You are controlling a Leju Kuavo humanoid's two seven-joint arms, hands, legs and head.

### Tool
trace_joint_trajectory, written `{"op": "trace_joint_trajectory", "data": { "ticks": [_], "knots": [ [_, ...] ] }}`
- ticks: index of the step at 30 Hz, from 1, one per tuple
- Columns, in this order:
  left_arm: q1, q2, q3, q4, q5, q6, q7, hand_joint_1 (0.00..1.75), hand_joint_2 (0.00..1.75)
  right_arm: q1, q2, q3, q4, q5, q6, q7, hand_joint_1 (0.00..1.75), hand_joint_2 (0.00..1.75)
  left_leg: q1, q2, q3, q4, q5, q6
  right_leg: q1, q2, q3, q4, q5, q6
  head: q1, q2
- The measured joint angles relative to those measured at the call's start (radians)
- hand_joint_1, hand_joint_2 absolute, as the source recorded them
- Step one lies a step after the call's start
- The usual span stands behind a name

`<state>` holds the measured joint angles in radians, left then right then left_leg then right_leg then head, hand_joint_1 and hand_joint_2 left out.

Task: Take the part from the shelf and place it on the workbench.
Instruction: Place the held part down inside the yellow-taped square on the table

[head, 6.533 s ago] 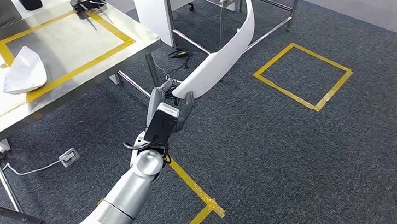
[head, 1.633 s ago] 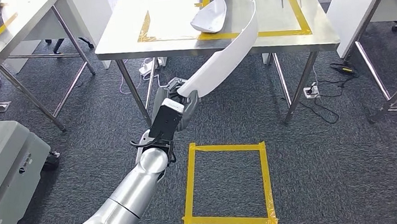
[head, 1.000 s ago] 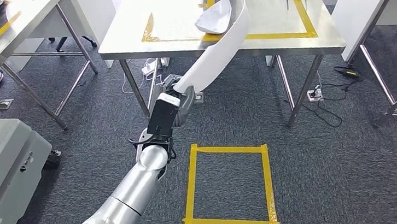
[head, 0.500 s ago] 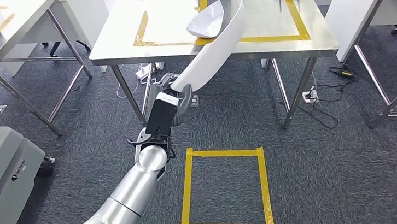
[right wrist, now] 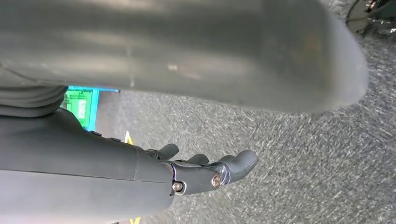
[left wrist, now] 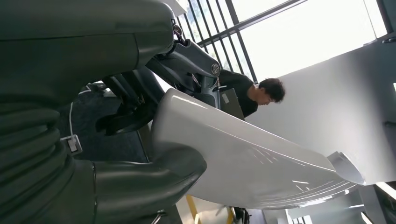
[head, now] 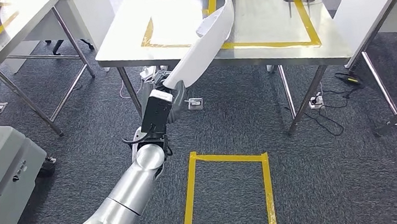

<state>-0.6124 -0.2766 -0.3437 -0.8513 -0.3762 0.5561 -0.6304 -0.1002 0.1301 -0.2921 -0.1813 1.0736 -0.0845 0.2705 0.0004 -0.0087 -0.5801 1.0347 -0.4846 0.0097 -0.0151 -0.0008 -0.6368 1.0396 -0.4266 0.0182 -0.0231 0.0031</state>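
Part (head: 201, 48) gripped at its near end by left hand (head: 168, 95), far tip raised over counter (head: 267, 53). Right hand (right wrist: 205, 170) hung above carpet, fingers (right wrist: 240, 161) apart, holding nothing.

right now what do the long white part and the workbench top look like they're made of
The long white part in the left hand looks like moulded plastic, smooth and semi-glossy: it shows soft highlights and a thin curved edge. The workbench top looks like brushed stainless steel: grey, dully reflective, on bare metal legs.
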Motion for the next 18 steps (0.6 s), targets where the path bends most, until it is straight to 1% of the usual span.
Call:
{"op": "trace_joint_trajectory", "data": {
  "ticks": [1,3,4,5,6,8,9,10,11,12,13,14,15,16,18],
  "knots": [
    [0.000,0.001,0.003,-0.002,-0.001,0.001,0.002,1.75,1.75,0.000,0.000,0.000,0.000,0.001,0.000,0.000,0.00,0.00,-0.001,0.000,0.001,-0.001,-0.002,-0.006,0.003,0.000,0.004,-0.005,-0.007,-0.005,0.000,0.000],
    [0.001,0.002,0.010,-0.008,-0.002,0.004,0.005,1.75,1.75,0.001,0.000,0.000,0.000,0.003,0.001,0.000,0.00,0.00,-0.001,0.001,0.004,-0.003,-0.007,-0.018,0.000,0.002,0.010,-0.013,-0.010,-0.015,0.000,0.000],
    [0.001,0.003,0.014,-0.012,-0.003,0.006,0.006,1.75,1.75,0.002,0.000,0.000,0.000,0.004,0.000,0.000,0.00,0.00,0.000,0.002,0.000,0.007,-0.013,-0.024,-0.002,0.003,0.016,-0.016,-0.012,-0.021,-0.001,0.000],
    [0.000,0.004,0.019,-0.015,-0.005,0.008,0.007,1.75,1.75,0.002,0.000,0.000,0.000,0.004,0.000,0.000,0.00,0.00,0.001,0.002,-0.013,0.036,-0.027,-0.030,-0.005,0.003,0.023,-0.020,-0.014,-0.028,-0.002,0.000],
    [0.000,0.006,0.024,-0.018,-0.007,0.010,0.008,1.75,1.75,0.001,0.001,-0.001,0.000,0.004,0.000,0.000,0.00,0.00,0.003,0.003,-0.041,0.089,-0.048,-0.035,-0.006,0.003,0.030,-0.022,-0.017,-0.034,-0.003,0.000],
    [0.002,0.012,0.036,-0.019,-0.010,0.012,0.011,1.75,1.75,0.001,0.001,-0.001,0.000,0.005,0.000,-0.001,0.00,0.00,0.005,0.003,-0.121,0.226,-0.094,-0.043,-0.006,0.003,0.041,-0.022,-0.028,-0.040,-0.004,0.000],
    [0.005,0.015,0.042,-0.019,-0.011,0.013,0.012,1.75,1.75,0.002,0.001,-0.001,0.000,0.005,0.000,-0.001,0.00,0.00,0.006,0.003,-0.154,0.274,-0.100,-0.045,-0.006,0.004,0.047,-0.022,-0.033,-0.040,-0.004,0.000],
    [0.007,0.018,0.047,-0.019,-0.011,0.013,0.013,1.75,1.75,0.003,0.001,-0.001,0.000,0.005,0.000,-0.001,0.00,0.00,0.007,0.004,-0.169,0.284,-0.085,-0.046,-0.006,0.005,0.054,-0.021,-0.039,-0.039,-0.004,0.000],
    [0.008,0.020,0.052,-0.019,-0.012,0.013,0.013,1.75,1.75,0.005,0.001,-0.001,0.000,0.005,0.000,-0.001,0.00,0.00,0.008,0.004,-0.165,0.256,-0.051,-0.046,-0.006,0.006,0.062,-0.021,-0.045,-0.037,-0.004,0.000],
    [0.008,0.022,0.056,-0.020,-0.012,0.014,0.013,1.75,1.75,0.006,0.001,-0.001,0.000,0.005,0.001,-0.001,0.00,0.00,0.009,0.004,-0.142,0.193,-0.004,-0.045,-0.007,0.006,0.072,-0.020,-0.052,-0.034,-0.004,0.000],
    [0.007,0.023,0.060,-0.021,-0.013,0.014,0.013,1.75,1.75,0.006,0.001,-0.002,0.000,0.005,0.001,-0.001,0.00,0.00,0.009,0.004,-0.113,0.123,0.034,-0.042,-0.006,0.007,0.080,-0.019,-0.060,-0.029,-0.004,0.000],
    [0.006,0.024,0.064,-0.022,-0.013,0.014,0.013,1.75,1.75,0.005,0.002,-0.002,0.000,0.005,0.001,-0.001,0.00,0.00,0.008,0.004,-0.085,0.062,0.057,-0.038,-0.005,0.008,0.086,-0.017,-0.068,-0.023,-0.004,0.000],
    [0.005,0.025,0.067,-0.022,-0.014,0.014,0.014,1.75,1.75,0.003,0.002,-0.003,0.000,0.005,0.001,-0.001,0.00,0.00,0.006,0.003,-0.067,0.022,0.065,-0.032,-0.004,0.008,0.088,-0.017,-0.073,-0.017,-0.004,0.000],
    [0.004,0.026,0.070,-0.022,-0.014,0.015,0.014,1.75,1.75,0.003,0.002,-0.004,0.000,0.004,0.001,-0.001,0.00,0.00,0.004,0.002,-0.060,0.008,0.059,-0.024,-0.003,0.008,0.088,-0.017,-0.076,-0.010,-0.004,0.000],
    [0.002,0.026,0.076,-0.022,-0.016,0.015,0.013,1.75,1.75,0.002,0.002,-0.007,0.000,0.004,0.002,0.000,0.00,0.00,0.003,-0.001,-0.056,0.003,0.053,-0.009,-0.004,0.008,0.089,-0.021,-0.081,0.001,-0.003,0.000]
  ]
}}
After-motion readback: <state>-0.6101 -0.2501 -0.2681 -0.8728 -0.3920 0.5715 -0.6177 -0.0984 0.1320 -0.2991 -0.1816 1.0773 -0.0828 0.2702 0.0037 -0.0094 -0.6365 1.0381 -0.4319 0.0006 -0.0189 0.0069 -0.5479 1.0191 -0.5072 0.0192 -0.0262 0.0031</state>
